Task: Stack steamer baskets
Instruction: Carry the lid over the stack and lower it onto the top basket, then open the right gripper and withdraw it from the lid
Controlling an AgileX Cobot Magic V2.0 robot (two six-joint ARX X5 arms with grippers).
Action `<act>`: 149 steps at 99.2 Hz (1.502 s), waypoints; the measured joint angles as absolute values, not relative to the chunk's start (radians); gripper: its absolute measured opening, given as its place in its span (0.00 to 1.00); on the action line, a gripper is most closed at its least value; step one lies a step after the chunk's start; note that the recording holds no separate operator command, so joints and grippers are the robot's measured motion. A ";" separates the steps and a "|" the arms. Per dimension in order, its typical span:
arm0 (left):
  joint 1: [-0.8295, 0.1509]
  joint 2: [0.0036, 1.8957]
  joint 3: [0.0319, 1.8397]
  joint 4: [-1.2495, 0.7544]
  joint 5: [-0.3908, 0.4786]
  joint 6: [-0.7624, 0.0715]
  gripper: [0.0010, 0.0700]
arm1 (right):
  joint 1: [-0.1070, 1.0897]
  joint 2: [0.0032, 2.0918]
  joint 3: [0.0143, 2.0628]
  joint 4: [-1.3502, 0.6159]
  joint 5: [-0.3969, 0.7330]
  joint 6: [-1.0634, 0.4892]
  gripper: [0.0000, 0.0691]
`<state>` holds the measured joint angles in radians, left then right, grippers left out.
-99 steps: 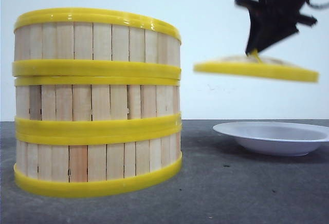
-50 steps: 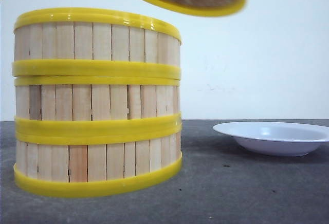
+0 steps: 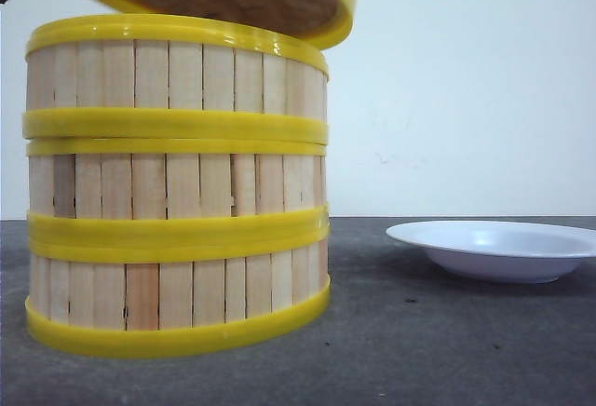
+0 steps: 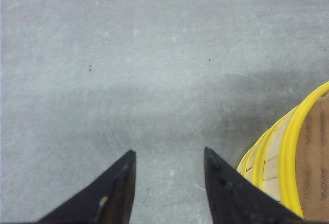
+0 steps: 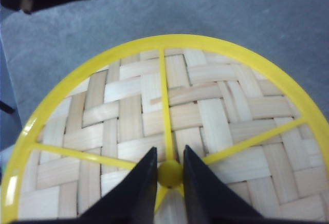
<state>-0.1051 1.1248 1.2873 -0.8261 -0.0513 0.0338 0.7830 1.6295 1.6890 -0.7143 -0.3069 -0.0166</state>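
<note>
I see my left gripper [image 4: 167, 183] spread open over the grey table [image 4: 154, 54], holding nothing. Beside it stand the three stacked slatted wooden steamer baskets with yellow rings [image 3: 177, 182]. Tilted above them, the woven yellow-rimmed lid [image 5: 169, 126] hangs from my right gripper [image 5: 168, 175], pinched on its knob. The white shallow plate [image 3: 498, 250] sits rightmost.

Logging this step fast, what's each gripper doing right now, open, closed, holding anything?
Left gripper: open, holding nothing, beside the steamer baskets.
Right gripper: shut on the yellow knob of the woven lid.
</note>
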 joint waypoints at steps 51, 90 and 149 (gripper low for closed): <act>-0.105 1.125 1.287 -0.827 -0.051 0.034 0.33 | 0.807 1.713 1.689 -0.683 -0.260 -0.053 0.08; -0.105 1.125 1.287 -0.828 -0.051 0.034 0.33 | 0.802 1.734 1.692 -0.661 -0.261 -0.056 0.08; -0.103 1.125 1.287 -0.828 -0.051 0.034 0.33 | 0.743 1.663 1.692 -0.692 -0.233 -0.052 0.53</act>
<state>-0.1032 1.1248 1.2873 -0.8276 -0.0513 0.0341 0.7429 1.6634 1.6924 -0.6918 -0.2329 -0.0521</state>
